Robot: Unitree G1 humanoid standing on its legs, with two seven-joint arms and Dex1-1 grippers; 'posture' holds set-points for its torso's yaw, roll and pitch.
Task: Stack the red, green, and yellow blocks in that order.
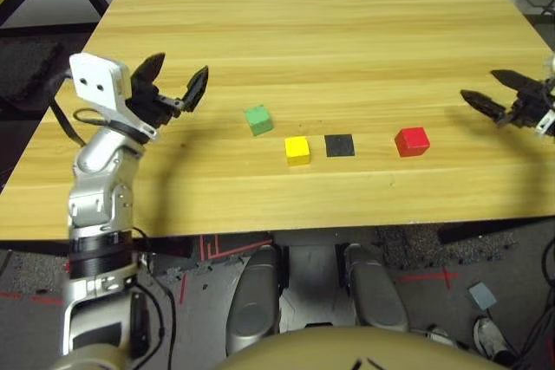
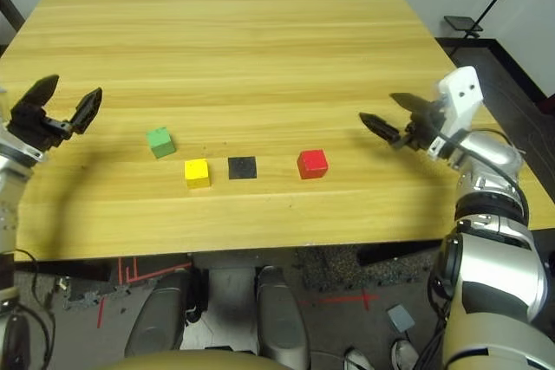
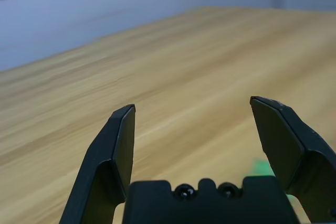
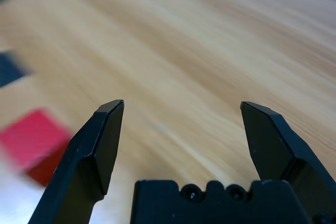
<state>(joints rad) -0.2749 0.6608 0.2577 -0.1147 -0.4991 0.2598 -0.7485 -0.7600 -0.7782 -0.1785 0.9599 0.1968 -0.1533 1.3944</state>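
Blocks of red (image 2: 313, 164), green (image 2: 160, 142) and yellow (image 2: 198, 173) sit unstacked. The right end effector (image 2: 388, 119), fingers spread and empty, hangs nearest the red block; the left end effector (image 1: 179, 93), also wide apart and empty, is beside the green one. The work appears to be at its start, probably calling for the red first. Yellow lies between green and the black patch (image 2: 242, 167) on the bench (image 2: 260, 223), and could be nudged.

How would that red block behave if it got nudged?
The red block would probably slide rather than roll, given its flat faces. It looks unlikely to tip, being as wide as it is tall. Its sharp, straight edges suggest it's stiff.
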